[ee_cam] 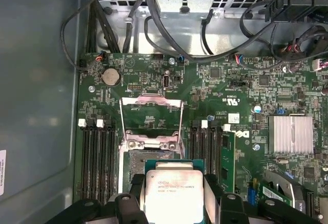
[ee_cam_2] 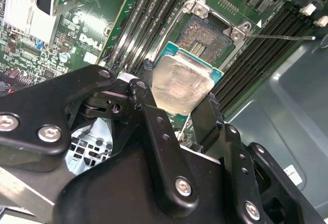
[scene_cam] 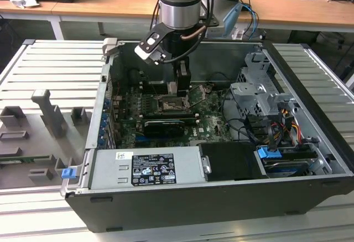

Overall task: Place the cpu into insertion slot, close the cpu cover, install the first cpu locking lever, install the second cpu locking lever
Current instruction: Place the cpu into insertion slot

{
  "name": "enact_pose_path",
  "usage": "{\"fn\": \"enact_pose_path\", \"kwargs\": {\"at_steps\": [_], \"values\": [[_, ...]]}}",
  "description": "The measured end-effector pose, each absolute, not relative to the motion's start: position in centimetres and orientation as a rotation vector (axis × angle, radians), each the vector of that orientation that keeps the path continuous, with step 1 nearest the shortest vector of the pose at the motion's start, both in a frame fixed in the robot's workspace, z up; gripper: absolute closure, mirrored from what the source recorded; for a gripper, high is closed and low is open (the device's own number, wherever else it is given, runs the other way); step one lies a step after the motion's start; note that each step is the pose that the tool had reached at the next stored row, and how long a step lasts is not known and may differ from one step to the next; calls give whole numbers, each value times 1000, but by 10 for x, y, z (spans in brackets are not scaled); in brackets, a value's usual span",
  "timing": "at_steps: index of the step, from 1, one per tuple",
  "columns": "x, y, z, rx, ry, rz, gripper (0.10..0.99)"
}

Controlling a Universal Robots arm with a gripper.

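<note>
The cpu (ee_cam_2: 182,83) (ee_cam: 173,193), a pale metal-faced square chip on a green base, sits between the black fingers (ee_cam_2: 146,108) (ee_cam: 211,190) of my gripper (ee_cam_2: 179,112) (ee_cam: 173,203), which is shut on it. It hangs just above and partly over the insertion slot (ee_cam_2: 207,37) (ee_cam: 136,165), a dark socket with a metal rim on the green board. The cpu cover (ee_cam: 151,101) is swung open, lying back beyond the socket. In the exterior view my gripper (scene_cam: 182,89) reaches down into the case over the insertion slot (scene_cam: 168,105).
Black memory slots (ee_cam: 97,157) flank the socket on both sides. A thin metal lever (ee_cam_2: 282,37) sticks out beside it. A finned heatsink (ee_cam: 291,134), cables (ee_cam: 154,34) and a drive cage (scene_cam: 260,92) crowd the case; the power supply (scene_cam: 146,167) fills its near side.
</note>
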State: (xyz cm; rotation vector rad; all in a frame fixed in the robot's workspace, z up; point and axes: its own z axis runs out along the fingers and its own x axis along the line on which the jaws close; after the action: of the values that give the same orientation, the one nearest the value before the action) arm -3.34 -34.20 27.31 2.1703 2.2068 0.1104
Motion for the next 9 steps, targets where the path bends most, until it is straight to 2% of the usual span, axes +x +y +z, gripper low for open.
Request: {"fn": "enact_pose_path", "kwargs": {"at_steps": [9], "values": [[-34,-340,267,2203,2173,109,545]]}}
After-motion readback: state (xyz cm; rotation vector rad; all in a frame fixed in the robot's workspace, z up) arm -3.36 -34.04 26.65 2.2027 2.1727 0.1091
